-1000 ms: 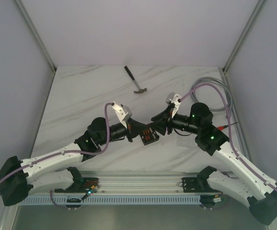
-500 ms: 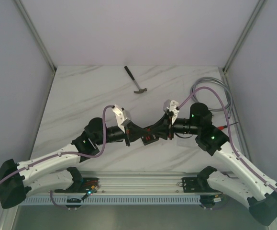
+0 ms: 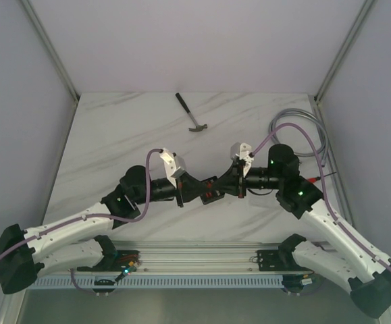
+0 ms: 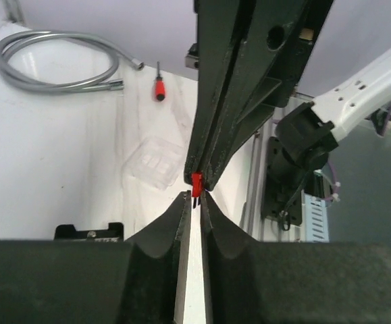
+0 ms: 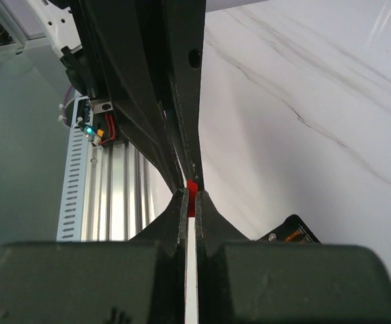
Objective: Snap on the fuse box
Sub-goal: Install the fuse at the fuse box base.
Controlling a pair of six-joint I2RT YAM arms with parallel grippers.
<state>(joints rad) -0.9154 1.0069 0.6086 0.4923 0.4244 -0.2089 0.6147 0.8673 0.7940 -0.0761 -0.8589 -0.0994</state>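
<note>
I judged this a mid-air handover: my left gripper (image 4: 194, 197) and right gripper (image 5: 189, 196) met tip to tip, the right pinched shut on one red fuse (image 4: 196, 182) and the left starting to open, over the one fuse box (image 5: 291, 234) on the table (image 3: 114, 148). Next, one gripper had to let go cleanly. One clear cover (image 4: 156, 162) and one hammer (image 3: 192, 113) lay apart.

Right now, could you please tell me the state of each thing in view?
right gripper: shut on the red fuse.
left gripper: jaws nearly closed at the fuse, grip unclear.
red fuse: held in the air between both grippers' tips.
fuse box: open, cover off.
clear cover: off the box, lying loose.
</note>
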